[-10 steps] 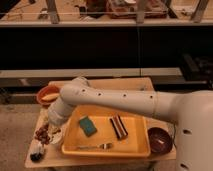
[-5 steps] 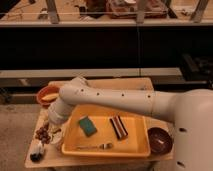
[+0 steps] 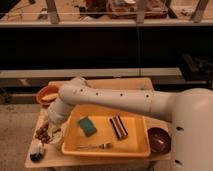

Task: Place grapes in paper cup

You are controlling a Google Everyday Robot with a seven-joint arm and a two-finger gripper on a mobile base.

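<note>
1. The grapes lie as a small dark reddish bunch at the left edge of the desk, just left of the yellow tray; the cluster runs roughly from upper right to lower left.
2. The paper cup shows only as a pale rim right beside the grapes, between them and the tray's left wall, mostly covered by the arm.
3. The gripper sits well above that spot; whether the fingers are spread or pressed together I cannot tell, since the wrist hides them.
4. The white arm reaches from the robot's body at the right, crosses above the tray's far side, bends at a rounded elbow and drops down toward the desk's left edge.
5. Inside the tray lie a teal sponge, a dark striped block and a fork.
6. An orange bowl stands behind the grapes, a dark red bowl right of the tray, and a small dark object near the front left corner.
</note>
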